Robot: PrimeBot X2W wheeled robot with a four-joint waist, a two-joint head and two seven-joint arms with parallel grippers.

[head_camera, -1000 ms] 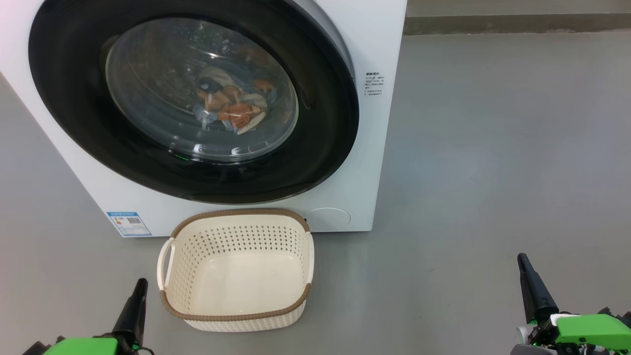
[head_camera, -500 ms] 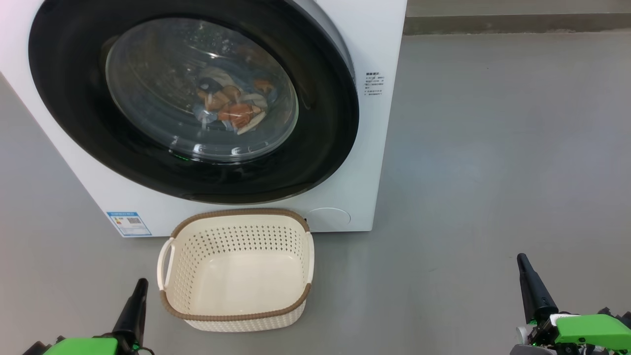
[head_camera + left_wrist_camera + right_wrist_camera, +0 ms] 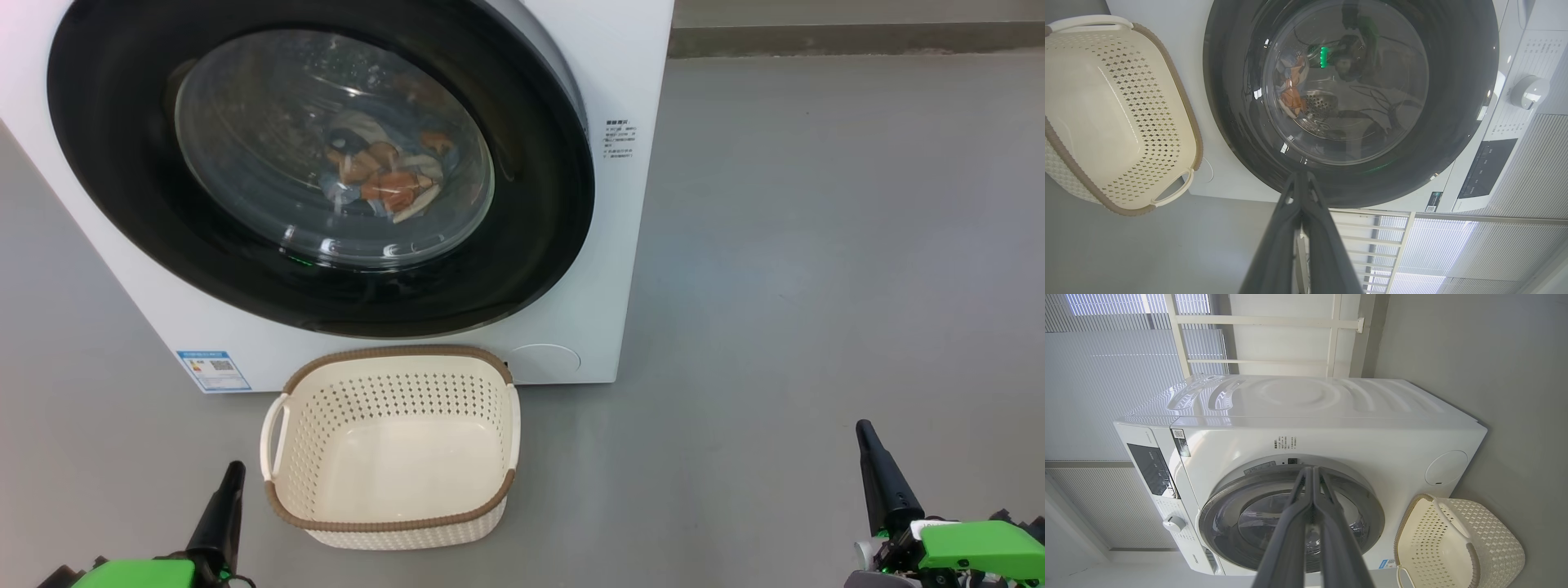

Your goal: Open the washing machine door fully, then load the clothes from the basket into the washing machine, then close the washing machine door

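The boxy front-loading washing machine [image 3: 608, 269] is plain white, with small dark print on its front and a black control panel [image 3: 1149, 469]. Its large round door [image 3: 122, 188] has a glossy black rim around clear glass. Behind the glass, the bundled fabric clothes [image 3: 384, 184] show orange, cream and dull blue patches. A small rectangular label sticker [image 3: 214, 370] is blue. The rounded plastic basket [image 3: 408, 535] is cream-white, patterned with rows of diamond holes, with a brown woven-look rim and white handles. The smooth floor [image 3: 816, 286] is grey. The left gripper [image 3: 235, 467] and right gripper [image 3: 864, 426] have dark fingers and bright green housings.
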